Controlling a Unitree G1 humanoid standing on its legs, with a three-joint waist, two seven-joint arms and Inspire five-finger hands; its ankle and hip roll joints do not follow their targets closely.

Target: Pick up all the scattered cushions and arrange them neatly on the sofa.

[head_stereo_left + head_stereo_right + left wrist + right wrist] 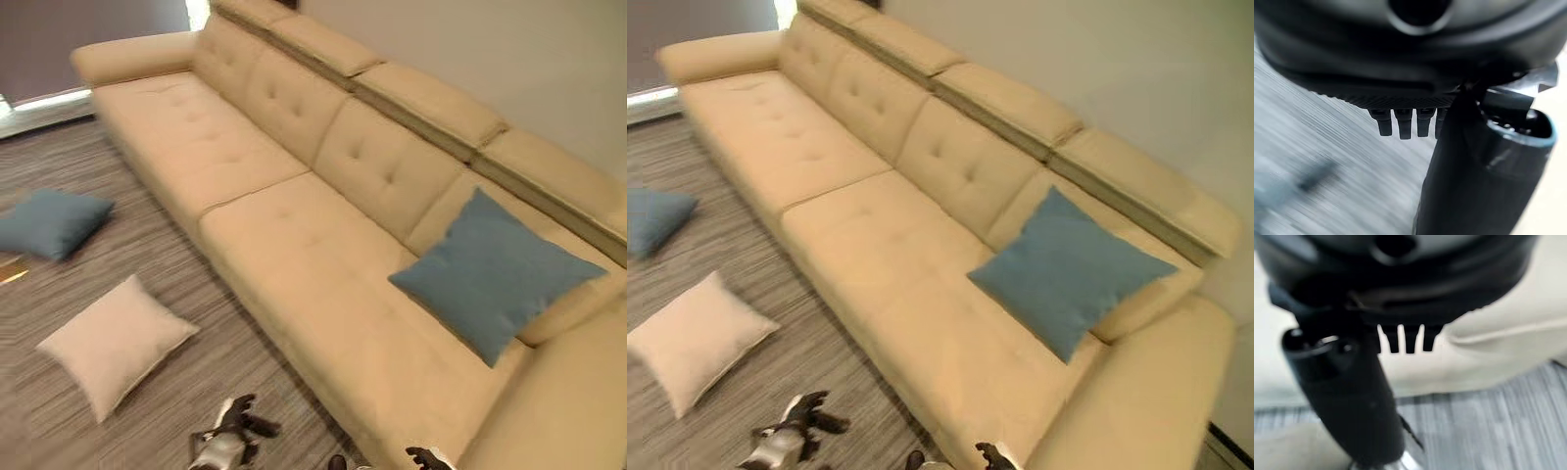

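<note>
My left hand (235,428) and right hand (1405,340) hang relaxed and empty. One square blue fabric cushion (495,274) leans on the long beige tufted sofa (294,245); a cream square cushion (113,343) and a second blue cushion (49,222) lie on the striped grey carpet (196,294). Reaching low, I risk a slippery one-handed pinch.

Silver-grey forearm ending in a dark left hand (240,423); right hand (1405,340) black, ribbed fingertips.

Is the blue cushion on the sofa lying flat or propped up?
Propped up: the blue cushion leans against the sofa backrest, its lower corner on the seat.
</note>
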